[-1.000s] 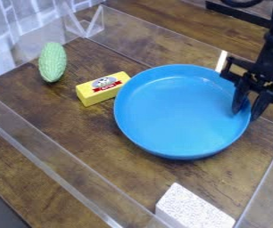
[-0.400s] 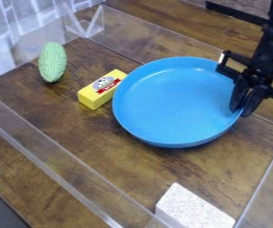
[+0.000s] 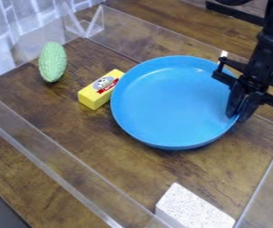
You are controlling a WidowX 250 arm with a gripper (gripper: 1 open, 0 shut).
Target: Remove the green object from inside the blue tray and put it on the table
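Note:
The green object (image 3: 52, 61) lies on the table (image 3: 163, 31) at the far left, outside the blue tray (image 3: 169, 102) and untouched. The tray's inside is bare. My gripper (image 3: 238, 110) points straight down at the tray's right rim. Its dark fingers stand close together, pinching that rim, and the rim side looks slightly raised.
A yellow block (image 3: 102, 88) lies between the green object and the tray, almost touching the tray's left rim. A speckled white sponge block (image 3: 195, 207) sits at the front edge. Clear plastic walls (image 3: 55, 174) border the table.
The gripper's fingers have closed on the tray's right rim. The tray has shifted a little to the left and up in the picture, closer to the yellow block.

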